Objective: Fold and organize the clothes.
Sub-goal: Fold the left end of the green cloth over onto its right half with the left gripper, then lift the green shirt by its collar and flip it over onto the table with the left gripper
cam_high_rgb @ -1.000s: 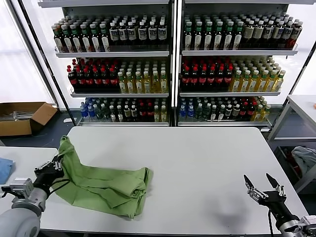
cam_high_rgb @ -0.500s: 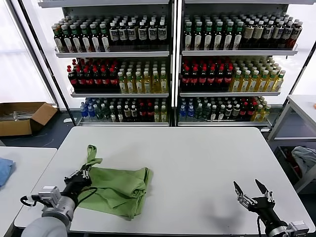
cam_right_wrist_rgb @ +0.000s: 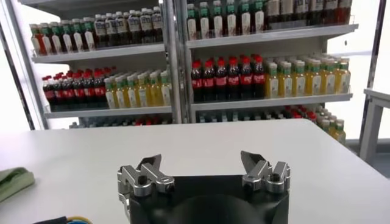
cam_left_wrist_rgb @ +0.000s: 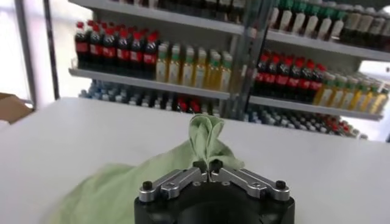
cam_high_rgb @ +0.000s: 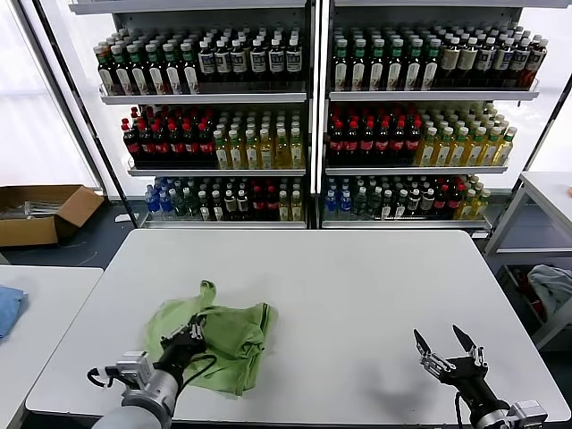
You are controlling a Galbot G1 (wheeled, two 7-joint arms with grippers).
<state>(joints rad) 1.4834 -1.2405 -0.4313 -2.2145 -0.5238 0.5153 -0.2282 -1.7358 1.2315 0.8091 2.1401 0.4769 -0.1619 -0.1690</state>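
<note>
Head view, shirt: the light green polo shirt (cam_high_rgb: 223, 344) was bunched up on the near left part of the white table (cam_high_rgb: 357, 295), with one corner of fabric sticking up toward the far side.
Head view, left gripper: the left gripper (cam_high_rgb: 189, 335) sat right over the shirt's left half, pinched tight on a fold of the green cloth, cable trailing back to the arm at the near edge.
Head view, right gripper: the right gripper (cam_high_rgb: 444, 355) was hanging out near the table's near right edge, fingers spread apart, nothing in them, well apart from the shirt.
Head view, background: two drink shelves (cam_high_rgb: 313, 116) packed with bottles stood behind the table, a cardboard box (cam_high_rgb: 40, 213) sat on the floor far left, and a bit of blue cloth (cam_high_rgb: 7, 308) lay on a side table at the left.
Left wrist view: the left gripper (cam_left_wrist_rgb: 210, 165) had its fingers pressed together on a pinch of the shirt (cam_left_wrist_rgb: 204, 143), which stood up in a little peak just past the tips; more green fabric spread over the table below.
Right wrist view: the right gripper (cam_right_wrist_rgb: 201, 167) was wide open over bare table (cam_right_wrist_rgb: 213, 143), and a sliver of the green shirt (cam_right_wrist_rgb: 13, 181) showed at the frame's edge, far from it.
</note>
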